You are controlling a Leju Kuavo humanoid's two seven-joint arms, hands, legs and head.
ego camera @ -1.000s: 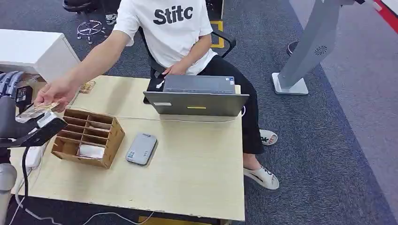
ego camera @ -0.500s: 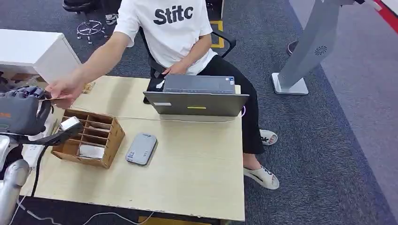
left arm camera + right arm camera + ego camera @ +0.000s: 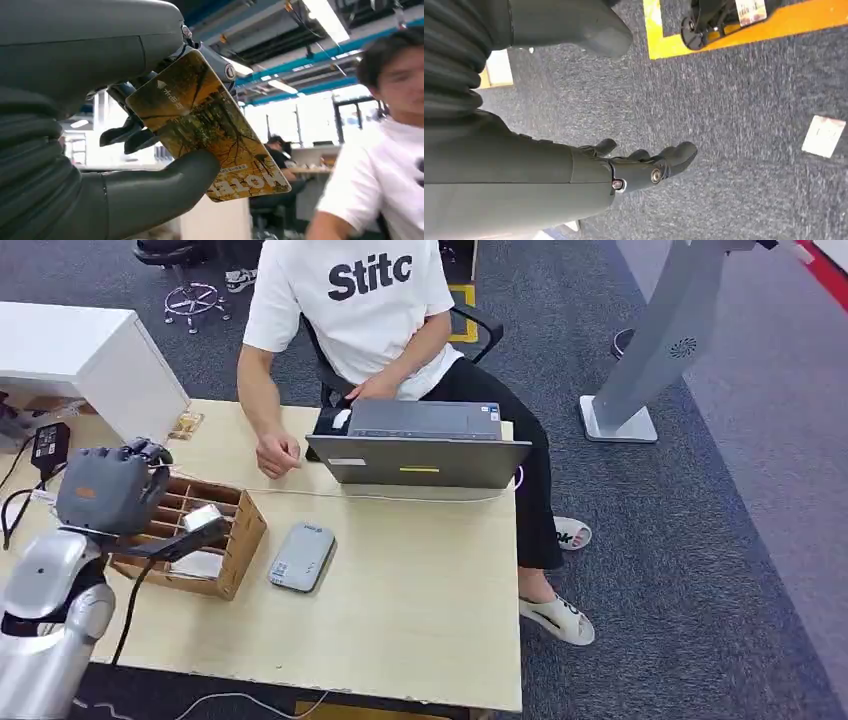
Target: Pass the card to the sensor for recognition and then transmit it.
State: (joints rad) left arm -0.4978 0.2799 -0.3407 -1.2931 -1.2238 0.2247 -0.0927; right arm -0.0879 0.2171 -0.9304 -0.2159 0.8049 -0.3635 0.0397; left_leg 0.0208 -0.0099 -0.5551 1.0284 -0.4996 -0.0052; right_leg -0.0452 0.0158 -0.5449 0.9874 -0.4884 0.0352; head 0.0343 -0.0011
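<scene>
The head camera looked down from high over the wooden table (image 3: 400, 570). The left wrist camera sat tight behind the left hand (image 3: 165, 145), tilted up toward the ceiling. Both caught the seated person (image 3: 370, 310). The right wrist camera faced carpet (image 3: 734, 100), close.

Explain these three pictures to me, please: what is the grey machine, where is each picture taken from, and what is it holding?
This is a humanoid robot with two silver arms. The wide picture comes from a camera high on its body, looking down at a pale wooden table. On the table lie a brown cardboard divider box, a flat grey card reader and a grey laptop, with a person in a white T-shirt seated behind it. The other two pictures come from cameras at the wrists. The left robot hand, raised over the table's left side, holds a yellow-brown card printed with autumn trees between thumb and fingers. The right robot hand holds nothing and hangs over dark carpet.
</scene>
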